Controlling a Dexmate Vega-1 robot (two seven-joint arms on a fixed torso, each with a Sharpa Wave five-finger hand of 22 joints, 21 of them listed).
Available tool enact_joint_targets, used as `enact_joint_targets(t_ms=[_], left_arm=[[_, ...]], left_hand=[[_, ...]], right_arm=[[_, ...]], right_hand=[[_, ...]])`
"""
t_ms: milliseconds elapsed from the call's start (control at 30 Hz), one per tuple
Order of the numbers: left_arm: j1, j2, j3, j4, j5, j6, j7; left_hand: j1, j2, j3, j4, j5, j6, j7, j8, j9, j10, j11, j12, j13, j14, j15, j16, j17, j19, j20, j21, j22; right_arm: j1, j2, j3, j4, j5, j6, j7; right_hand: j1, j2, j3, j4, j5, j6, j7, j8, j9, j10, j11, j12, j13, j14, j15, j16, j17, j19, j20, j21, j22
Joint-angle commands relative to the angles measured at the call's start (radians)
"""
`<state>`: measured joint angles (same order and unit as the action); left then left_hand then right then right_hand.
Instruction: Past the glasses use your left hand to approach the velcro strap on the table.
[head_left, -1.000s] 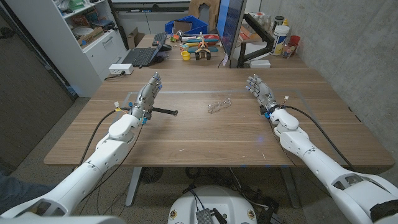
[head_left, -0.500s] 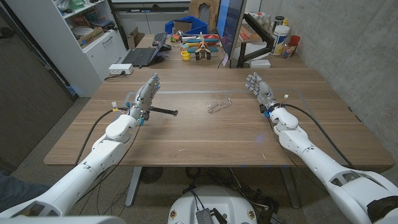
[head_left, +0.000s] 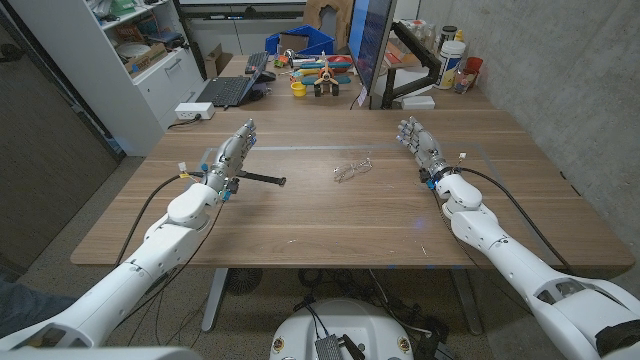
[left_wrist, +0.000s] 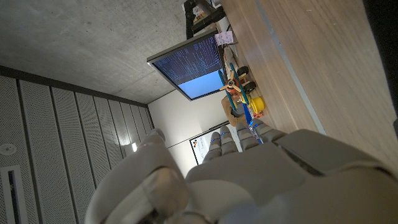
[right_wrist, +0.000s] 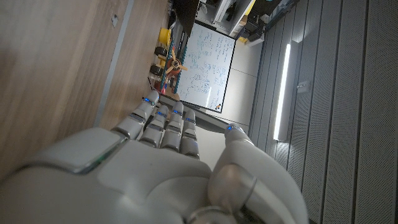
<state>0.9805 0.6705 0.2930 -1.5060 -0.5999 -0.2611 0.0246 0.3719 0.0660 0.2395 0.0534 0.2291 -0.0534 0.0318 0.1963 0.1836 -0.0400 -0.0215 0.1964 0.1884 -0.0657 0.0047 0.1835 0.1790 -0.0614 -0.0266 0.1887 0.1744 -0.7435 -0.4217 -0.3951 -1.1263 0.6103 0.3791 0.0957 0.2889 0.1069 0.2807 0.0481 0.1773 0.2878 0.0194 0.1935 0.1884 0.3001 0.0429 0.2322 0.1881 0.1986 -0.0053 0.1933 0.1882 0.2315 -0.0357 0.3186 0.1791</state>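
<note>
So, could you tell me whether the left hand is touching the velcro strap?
Cannot tell. In the head view, the left hand overlaps the near end of the velcro strap, hiding any gap or contact.

An office or robotics lab workspace: a wooden table (head_left: 330, 215) stands by a bare concrete wall (head_left: 560, 70), with a laptop (head_left: 226, 90) and a monitor (head_left: 372, 40) at its far end, white shelving (head_left: 130, 50) stacked with boxes, a blue bin (head_left: 300, 42), and a whiteboard (right_wrist: 211, 65) beyond.
</note>
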Motion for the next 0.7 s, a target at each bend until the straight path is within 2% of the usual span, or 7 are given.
enact_joint_targets(t_ms=[33, 367, 700], left_arm=[[0.022, 0.038, -0.013, -0.043, 0.015, 0.027, 0.016], [0.052, 0.069, -0.03, -0.091, 0.026, 0.053, 0.039], [0.076, 0.094, -0.047, -0.125, 0.045, 0.066, 0.058]], left_hand=[[0.013, 0.001, 0.003, -0.005, -0.003, 0.006, 0.0, 0.003, 0.004, -0.006, -0.002, 0.006, 0.004, -0.003, -0.002, 0.003, 0.003, -0.007, 0.001, 0.006, 0.005], [0.02, 0.001, 0.004, -0.009, -0.007, 0.011, -0.002, 0.005, 0.004, -0.002, -0.002, 0.008, 0.004, -0.001, -0.002, 0.004, 0.004, -0.007, 0.003, 0.006, 0.005], [0.026, 0.002, 0.005, -0.013, -0.009, 0.012, -0.001, 0.005, 0.004, -0.002, -0.002, 0.008, 0.004, -0.001, -0.001, 0.004, 0.004, -0.008, 0.005, 0.007, 0.005]], right_arm=[[-0.023, -0.012, 0.009, -0.023, 0.0, 0.007, -0.012], [0.003, 0.009, 0.007, 0.037, -0.002, 0.036, 0.002], [0.055, 0.044, -0.003, 0.134, -0.009, 0.077, 0.028]], right_hand=[[0.007, 0.002, 0.005, -0.004, 0.005, 0.01, 0.004, 0.006, 0.002, 0.01, -0.001, 0.002, 0.003, 0.007, 0.0, 0.002, 0.003, 0.009, -0.018, -0.001, 0.004], [0.007, 0.001, 0.004, -0.005, 0.005, 0.013, 0.003, 0.006, 0.002, 0.012, 0.001, 0.002, 0.003, 0.009, 0.0, 0.003, 0.003, 0.012, -0.017, -0.004, 0.004], [0.006, 0.0, 0.003, -0.005, 0.005, 0.015, 0.003, 0.007, 0.002, 0.014, -0.002, 0.002, 0.003, 0.012, -0.002, 0.003, 0.003, 0.013, -0.017, -0.006, 0.004]])
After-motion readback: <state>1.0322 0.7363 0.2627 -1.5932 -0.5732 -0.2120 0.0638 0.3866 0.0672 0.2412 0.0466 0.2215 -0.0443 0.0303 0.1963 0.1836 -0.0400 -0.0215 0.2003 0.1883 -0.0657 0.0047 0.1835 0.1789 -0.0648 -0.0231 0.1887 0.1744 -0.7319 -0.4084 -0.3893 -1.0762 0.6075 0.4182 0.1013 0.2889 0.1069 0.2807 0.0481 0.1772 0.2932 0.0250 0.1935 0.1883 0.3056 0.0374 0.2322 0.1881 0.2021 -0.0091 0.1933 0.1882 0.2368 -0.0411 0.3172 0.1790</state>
